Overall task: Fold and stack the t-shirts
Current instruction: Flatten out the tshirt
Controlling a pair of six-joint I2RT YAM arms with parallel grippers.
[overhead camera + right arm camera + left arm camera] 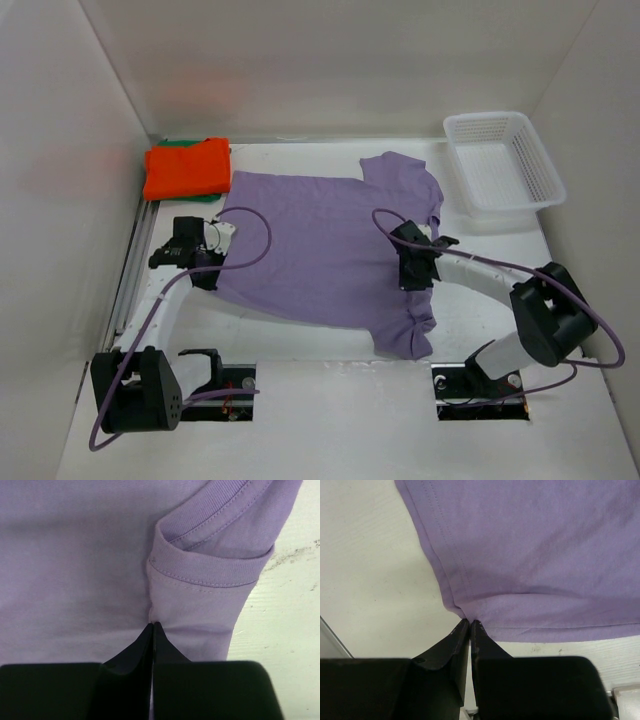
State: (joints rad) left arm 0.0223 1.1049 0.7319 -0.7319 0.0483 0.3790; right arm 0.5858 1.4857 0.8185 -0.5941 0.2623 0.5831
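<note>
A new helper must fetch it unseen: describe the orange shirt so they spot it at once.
Look to the far left corner of the table, left of the spread purple shirt, where a small folded stack lies. The orange shirt is its top layer. It is the only bright orange item, neatly folded, with a green shirt showing at its far edge beneath.

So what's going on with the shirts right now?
Both arms are on the lavender shirt, spread out mid-table. The left gripper is shut on a hem corner, and the right gripper pinches cloth beside the collar. The orange shirt lies folded on the green shirt in the far-left corner. The lavender one isn't folded yet.
</note>
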